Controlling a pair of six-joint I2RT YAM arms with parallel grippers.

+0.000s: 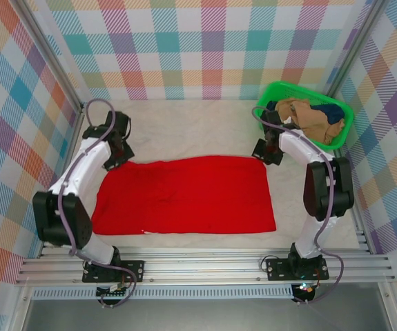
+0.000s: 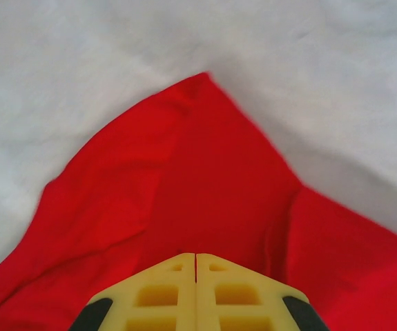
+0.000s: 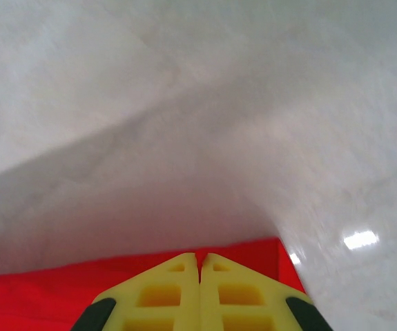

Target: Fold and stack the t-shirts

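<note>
The bright red t-shirt [image 1: 184,196] lies spread out as a wide rectangle on the white table, its print out of sight. My left gripper [image 1: 117,157] sits at the shirt's far left corner. In the left wrist view its yellow fingers [image 2: 196,255] are shut, with the red cloth [image 2: 184,179] puckered up to their tips. My right gripper [image 1: 266,153] sits at the far right corner. Its fingers [image 3: 199,255] are shut at the red hem [image 3: 46,293]. The tan t-shirt [image 1: 308,117] and the dark navy t-shirt [image 1: 333,110] lie crumpled in the basket.
The green plastic basket [image 1: 341,131] stands at the back right, just behind the right arm. White table cover [image 1: 184,124] stretches behind the red shirt. Plaid walls enclose the table on three sides, and an aluminium rail runs along the near edge.
</note>
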